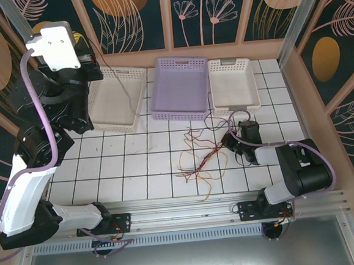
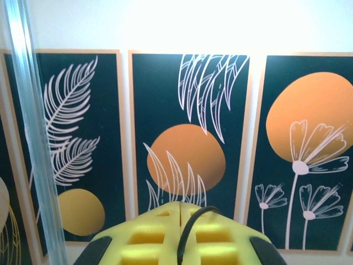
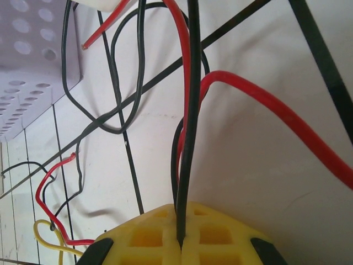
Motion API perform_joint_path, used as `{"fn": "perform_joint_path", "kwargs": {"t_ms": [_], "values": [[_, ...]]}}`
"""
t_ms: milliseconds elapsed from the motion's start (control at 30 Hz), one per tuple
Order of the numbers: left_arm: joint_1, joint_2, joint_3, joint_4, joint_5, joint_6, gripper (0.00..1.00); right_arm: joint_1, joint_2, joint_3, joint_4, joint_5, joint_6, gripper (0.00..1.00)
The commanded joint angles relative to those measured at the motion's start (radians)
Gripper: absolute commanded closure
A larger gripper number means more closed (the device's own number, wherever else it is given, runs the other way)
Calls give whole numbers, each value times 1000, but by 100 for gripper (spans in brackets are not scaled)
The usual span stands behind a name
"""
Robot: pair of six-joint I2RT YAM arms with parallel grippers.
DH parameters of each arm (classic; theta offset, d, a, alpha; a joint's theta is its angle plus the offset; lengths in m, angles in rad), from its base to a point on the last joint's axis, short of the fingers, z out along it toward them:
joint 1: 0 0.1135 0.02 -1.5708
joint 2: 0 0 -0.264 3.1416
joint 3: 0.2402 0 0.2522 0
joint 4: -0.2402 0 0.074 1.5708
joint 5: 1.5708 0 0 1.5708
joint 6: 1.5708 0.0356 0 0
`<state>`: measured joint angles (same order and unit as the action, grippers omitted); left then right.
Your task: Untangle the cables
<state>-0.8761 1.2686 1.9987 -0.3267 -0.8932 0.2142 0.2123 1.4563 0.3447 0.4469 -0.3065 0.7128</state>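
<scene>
White tiles cover the bench (image 1: pixel 137 166). Along its far edge stand 3 baskets: a lavender basket (image 1: pixel 179 88) in the middle, a left white basket (image 1: pixel 119 99) just beside it on one side and a right white basket (image 1: pixel 233 86) just beside it on the other.

From above, the cables (image 1: pixel 197 158), a loose tangle of red, yellow and black strands, lie on the tiles on the arms' side of the lavender basket, in front of its right half. The right claw (image 1: pixel 231 139) sits low at the right edge of that tangle, in front of the gap between the lavender basket and the right white basket. The left claw (image 1: pixel 81 42) is lifted high, well to the left of the lavender basket. A thin black cable (image 1: pixel 119 82) runs down from it over the left white basket.

In the left wrist view, the left claw (image 2: pixel 179 232) has its 2 yellow fingers (image 2: pixel 143 237) pressed fully together. The black cable (image 2: pixel 190 223) is pinched in the seam and curls over them. Behind are dark wall panels (image 2: pixel 185 138) painted with orange discs and pale leaves.

In the right wrist view, the right claw (image 3: pixel 181 240) is likewise fully closed, its yellow fingers (image 3: pixel 220 237) clamped on a second black cable (image 3: pixel 190 110) that rises straight from the seam. Red cables (image 3: pixel 265 105) loop just beside it, on the side away from the lavender basket (image 3: pixel 22 72). A yellow cable (image 3: pixel 47 234) curls on the tiles below that basket.
</scene>
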Motion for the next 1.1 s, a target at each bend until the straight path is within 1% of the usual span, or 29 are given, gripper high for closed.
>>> {"fn": "perform_joint_path", "kwargs": {"t_ms": [0,167,333,533,767,867,1067], "values": [[5,24,-15,144,-38,125,100,12,-9,-18,44,-28,-24,100],[12,36,-43,271,-50,215,100,13,-17,-24,55,-33,-29,100],[47,67,-40,335,-28,243,100,18,-15,-24,61,-39,-30,100],[132,88,-53,396,21,224,100,30,-17,-18,61,-36,-38,100],[190,114,-59,505,55,279,100,64,-14,-9,55,-30,-47,100],[232,124,-85,560,74,307,100,90,-13,-3,56,-29,-50,100],[325,149,-116,615,113,295,100,122,1,11,56,-33,-56,100]]}}
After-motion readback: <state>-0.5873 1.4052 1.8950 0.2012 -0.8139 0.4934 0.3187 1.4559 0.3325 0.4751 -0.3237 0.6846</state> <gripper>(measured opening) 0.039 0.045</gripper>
